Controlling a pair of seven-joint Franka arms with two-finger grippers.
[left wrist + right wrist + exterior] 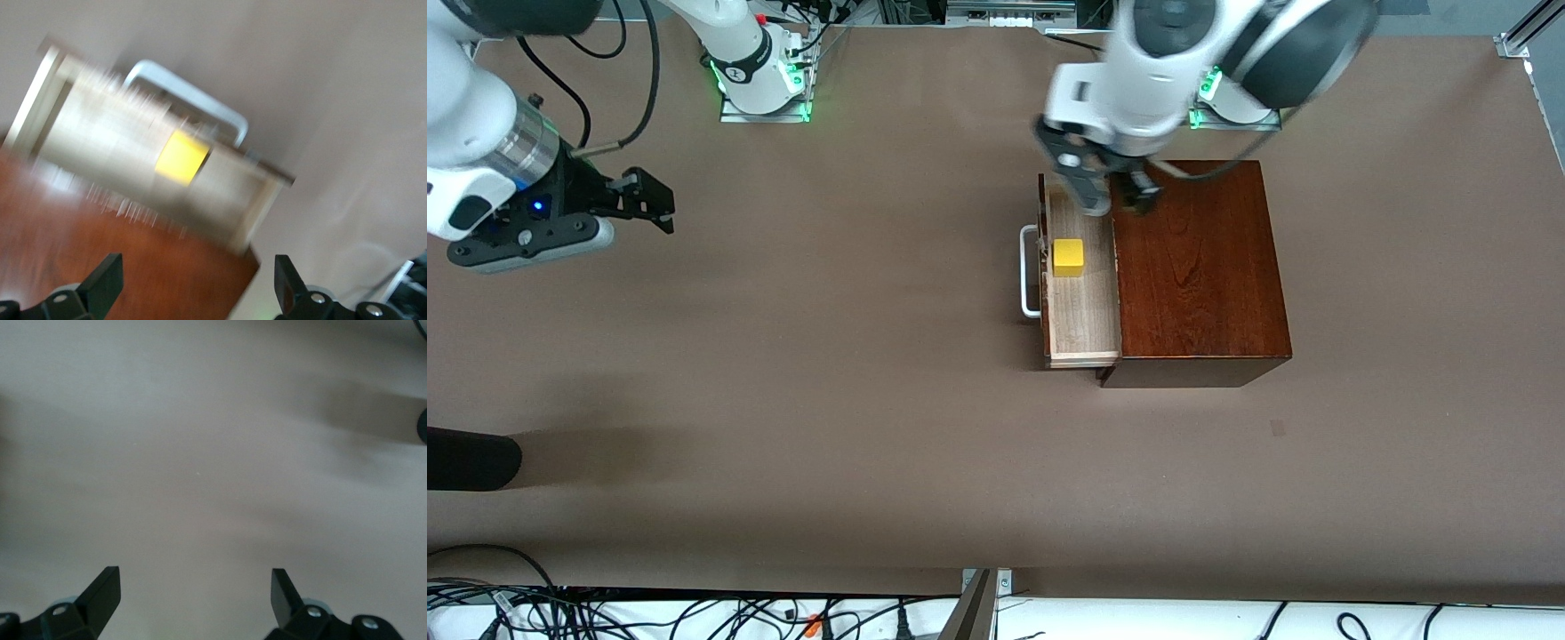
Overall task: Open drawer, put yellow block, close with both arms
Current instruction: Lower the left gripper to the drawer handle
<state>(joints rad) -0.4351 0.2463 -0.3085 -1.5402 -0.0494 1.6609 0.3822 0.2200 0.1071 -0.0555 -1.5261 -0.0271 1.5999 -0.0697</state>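
The right tool (660,203) hangs over bare bench (783,400) at the right arm's end, fingers spread wide and holding nothing; that arm is moving. Toward the left arm's end, the drawer (1083,302) stands pulled out of the dark wooden box (1200,267), its white handle (1029,271) facing the right arm's end. The yellow block (1068,257) sits in the drawer's tray. The left tool (1116,200) hangs over the farther corner of the drawer and the box edge, fingers apart and empty.
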